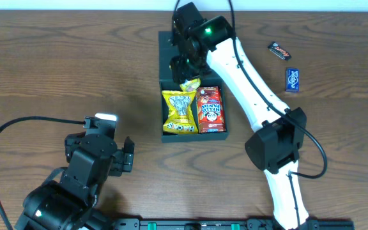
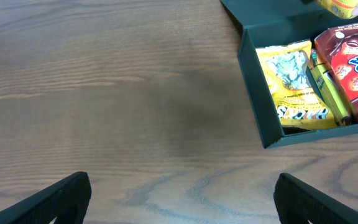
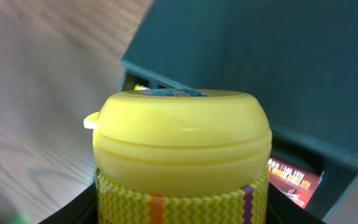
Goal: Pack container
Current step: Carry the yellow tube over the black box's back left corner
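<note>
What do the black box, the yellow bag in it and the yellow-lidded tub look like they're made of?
The black box: probably cardboard, matte; thin flat walls, crisp folds, no shine. The yellow bag: glossy plastic film, crinkled, catching light. The tub: smooth plastic lid with moulded rim and tab; the printed wrap below could be paper or film.

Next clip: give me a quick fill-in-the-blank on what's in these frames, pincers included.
The right pincer grips a tub with a ____ lid. The left pincer stands ____ over bare table. Outside the container, ____ candy bars lie on the wood. Beside the yellow packet lies a ____ carton.
Missing: yellow; open; two; red.
</note>
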Controlling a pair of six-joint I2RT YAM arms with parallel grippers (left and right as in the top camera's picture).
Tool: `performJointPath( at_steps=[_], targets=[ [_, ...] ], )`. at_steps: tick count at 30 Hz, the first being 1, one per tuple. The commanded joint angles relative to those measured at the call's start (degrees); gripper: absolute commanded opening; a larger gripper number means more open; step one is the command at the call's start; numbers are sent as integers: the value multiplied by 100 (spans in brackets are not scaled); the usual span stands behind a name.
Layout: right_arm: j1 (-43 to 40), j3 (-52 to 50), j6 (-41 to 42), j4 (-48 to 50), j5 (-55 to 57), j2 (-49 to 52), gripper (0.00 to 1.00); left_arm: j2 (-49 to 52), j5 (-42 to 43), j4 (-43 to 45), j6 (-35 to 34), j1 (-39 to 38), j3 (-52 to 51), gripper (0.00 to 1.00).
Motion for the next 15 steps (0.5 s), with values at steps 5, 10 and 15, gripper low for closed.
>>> performJointPath(
  at_steps=[5,10,15],
  targets=[
    [52,-485,-2806,153,-26,-52,16,-2,-2,-15,39,13,87,95],
    [48,-960,-3821,610,-26,-52,9,-2,-2,-15,37,13,87,95],
    [55,-1270,-4937,979,-28,-52,26,-2,-2,-15,39,13,87,95]
  ],
)
